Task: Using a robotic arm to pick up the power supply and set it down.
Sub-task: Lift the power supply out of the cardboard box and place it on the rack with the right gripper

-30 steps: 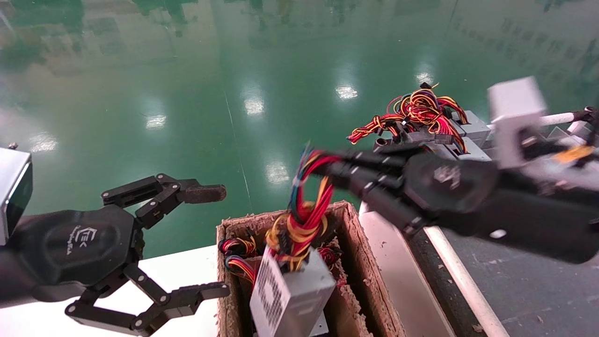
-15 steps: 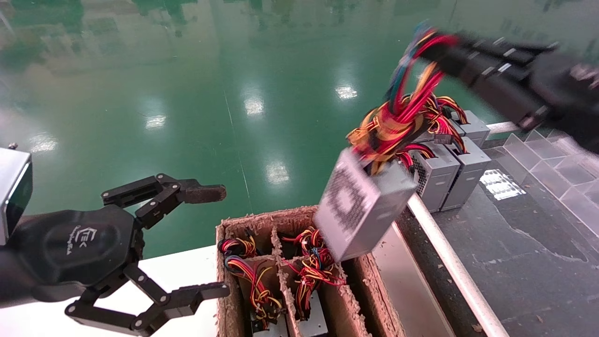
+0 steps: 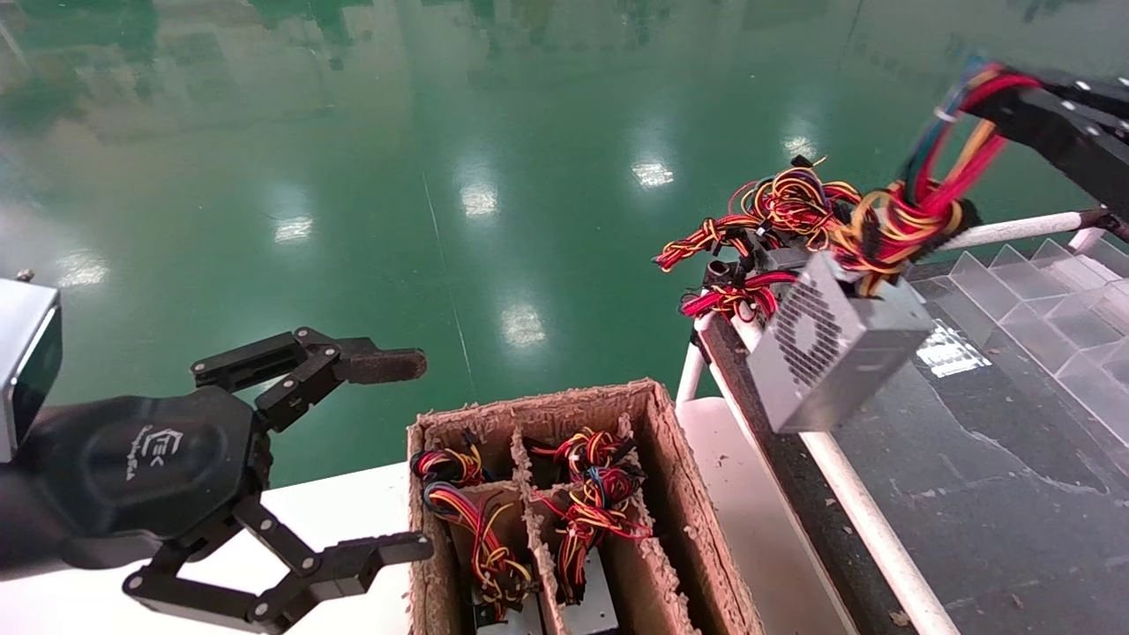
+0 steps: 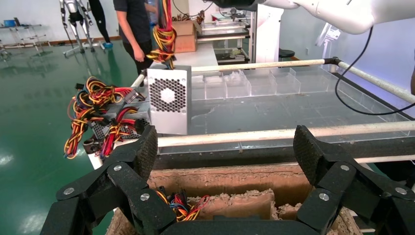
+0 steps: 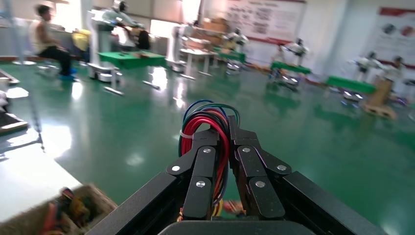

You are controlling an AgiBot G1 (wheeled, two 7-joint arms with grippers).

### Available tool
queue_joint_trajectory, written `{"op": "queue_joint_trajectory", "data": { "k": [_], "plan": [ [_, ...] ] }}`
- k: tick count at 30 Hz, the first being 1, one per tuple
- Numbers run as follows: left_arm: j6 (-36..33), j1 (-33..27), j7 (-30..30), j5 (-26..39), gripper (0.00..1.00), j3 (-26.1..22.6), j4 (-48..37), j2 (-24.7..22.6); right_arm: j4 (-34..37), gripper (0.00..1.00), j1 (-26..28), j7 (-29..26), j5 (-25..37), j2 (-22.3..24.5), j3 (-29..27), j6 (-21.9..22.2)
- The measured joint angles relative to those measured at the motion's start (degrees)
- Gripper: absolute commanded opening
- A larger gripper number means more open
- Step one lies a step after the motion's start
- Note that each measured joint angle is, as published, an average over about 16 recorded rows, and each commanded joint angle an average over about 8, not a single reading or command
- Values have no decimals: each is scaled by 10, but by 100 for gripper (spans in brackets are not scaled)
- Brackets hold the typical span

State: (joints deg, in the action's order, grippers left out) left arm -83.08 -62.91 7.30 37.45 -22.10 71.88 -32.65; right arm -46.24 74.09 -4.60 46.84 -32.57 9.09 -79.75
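- Head view: the right black two-fingered end effector [image 3: 1014, 93], high at the right edge, is clamped on the looped red, yellow, blue and green wire bundle [image 3: 917, 198] of the small silver-grey metal power supply with a honeycomb grille [image 3: 833, 344].
- The box hangs tilted in the air above the dark conveyor surface with white rails [image 3: 970, 459], beside similar grey boxes with red-yellow wires [image 3: 776, 220].
- The brown divided cardboard crate [image 3: 653, 414] lies below, to its left.
- The left end effector [image 3: 388, 454] hovers wide open, empty, beside the crate.
- Step, as judged: carrying; next, lower the box flat onto the conveyor and let go.
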Motion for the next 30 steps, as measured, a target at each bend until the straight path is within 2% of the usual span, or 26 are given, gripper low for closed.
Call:
{"op": "queue_joint_trajectory", "data": {
  "k": [6,14,22,30],
  "plan": [
    [0,0,0,0,100,0,0,0,48,0,5,28,35,18,6,22],
    [0,0,0,0,100,0,0,0,98,0,30,61,90,20,21,79],
    [0,0,0,0,100,0,0,0,152,0,81,89,143,-9,44,128],
    [0,0,0,0,100,0,0,0,218,0,145,119,188,-55,70,151]
  ]
}}
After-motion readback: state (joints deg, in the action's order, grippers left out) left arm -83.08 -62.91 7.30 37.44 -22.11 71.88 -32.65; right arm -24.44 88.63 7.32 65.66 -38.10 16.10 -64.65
